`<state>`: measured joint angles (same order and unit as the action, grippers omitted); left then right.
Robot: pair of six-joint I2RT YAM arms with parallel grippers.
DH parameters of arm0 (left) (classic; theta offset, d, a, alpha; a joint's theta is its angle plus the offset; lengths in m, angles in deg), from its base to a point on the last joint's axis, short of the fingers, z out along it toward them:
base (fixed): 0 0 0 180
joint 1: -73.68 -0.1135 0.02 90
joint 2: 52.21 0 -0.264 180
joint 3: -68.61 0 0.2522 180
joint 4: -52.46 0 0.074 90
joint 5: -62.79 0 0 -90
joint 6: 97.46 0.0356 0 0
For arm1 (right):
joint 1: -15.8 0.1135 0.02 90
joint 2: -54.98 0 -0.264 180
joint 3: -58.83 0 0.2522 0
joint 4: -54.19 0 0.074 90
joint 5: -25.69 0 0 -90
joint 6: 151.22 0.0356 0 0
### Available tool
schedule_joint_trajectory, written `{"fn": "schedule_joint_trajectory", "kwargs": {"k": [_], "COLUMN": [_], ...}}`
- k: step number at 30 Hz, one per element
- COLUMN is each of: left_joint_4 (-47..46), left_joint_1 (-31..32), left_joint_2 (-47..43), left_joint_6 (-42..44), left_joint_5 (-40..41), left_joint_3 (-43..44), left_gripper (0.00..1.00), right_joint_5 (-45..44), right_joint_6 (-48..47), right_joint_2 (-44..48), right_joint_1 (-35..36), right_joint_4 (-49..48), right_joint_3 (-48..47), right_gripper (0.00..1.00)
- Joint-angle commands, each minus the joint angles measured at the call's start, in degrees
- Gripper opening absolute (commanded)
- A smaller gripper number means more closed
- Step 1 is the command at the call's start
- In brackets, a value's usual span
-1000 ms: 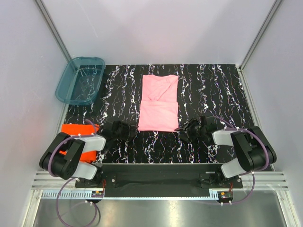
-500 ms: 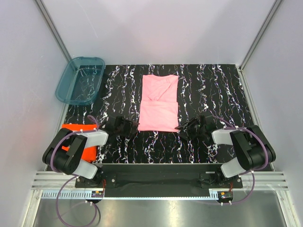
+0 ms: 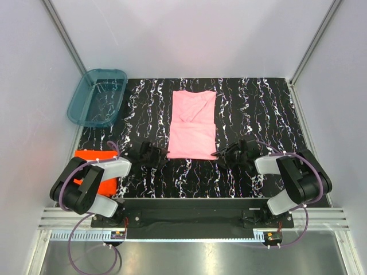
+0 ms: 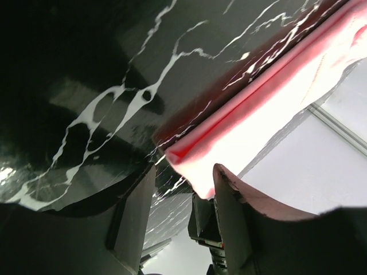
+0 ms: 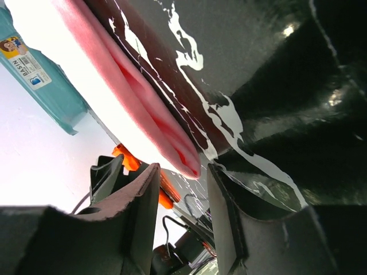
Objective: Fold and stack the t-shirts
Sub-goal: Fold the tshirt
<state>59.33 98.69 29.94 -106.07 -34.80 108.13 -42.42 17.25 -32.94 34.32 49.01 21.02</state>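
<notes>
Left hand (image 3: 153, 154) and right hand (image 3: 226, 154) stand half open, gripping nothing, at the near corners of one folded, soft pink t-shirt (image 3: 192, 125) lying flat mid-tabletop (image 3: 258, 109), glossy black marble; one orange-red t-shirt (image 3: 89, 156) lies near-left.

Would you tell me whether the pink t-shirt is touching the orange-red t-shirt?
Apart. The top view shows the pink t-shirt mid-table and the orange-red t-shirt at the left edge, dark table between them.
</notes>
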Motion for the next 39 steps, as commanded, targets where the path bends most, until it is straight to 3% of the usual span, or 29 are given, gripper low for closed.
{"fn": "schedule_joint_trajectory", "kwargs": {"k": [1,6,13,20,25,28,33,39], "left_joint_4": [9.4,9.2,7.7,4.5,2.2,1.9,2.5,6.7], "left_joint_1": [0.9,0.9,0.6,0.4,0.4,0.4,1.3,7.1], "left_joint_2": [1.3,3.5,5.7,6.4,6.1,5.7,3.1,-8.7], "left_joint_6": [-0.9,-1.5,-1.6,-0.1,0.6,2.4,4.4,0.8], "left_joint_5": [2.1,0.8,2.2,2.1,1.3,0.8,-0.8,-0.1], "left_joint_3": [-2.3,-1.0,0.3,-0.3,-1.4,-1.5,-3.3,-9.6], "left_gripper": [0.53,0.51,0.39,0.26,0.09,0.00,0.00,0.00], "right_joint_5": [-4.3,-4.8,-5.5,-6.8,-6.9,-6.9,-8.1,-6.2], "right_joint_6": [0.4,1.8,3.7,4.8,4.4,3.1,-0.6,-6.5], "right_joint_2": [-1.7,-1.8,-2.3,-3.0,-3.8,-2.8,2.6,15.0], "right_joint_1": [1.0,1.6,2.0,2.0,2.0,2.0,2.0,2.2], "right_joint_4": [1.5,1.4,0.8,1.0,1.2,2.9,12.2,23.3], "right_joint_3": [-0.3,-0.1,0.1,0.6,0.6,0.0,0.0,3.4], "right_gripper": [0.46,0.45,0.43,0.34,0.23,0.03,0.00,0.00]}}
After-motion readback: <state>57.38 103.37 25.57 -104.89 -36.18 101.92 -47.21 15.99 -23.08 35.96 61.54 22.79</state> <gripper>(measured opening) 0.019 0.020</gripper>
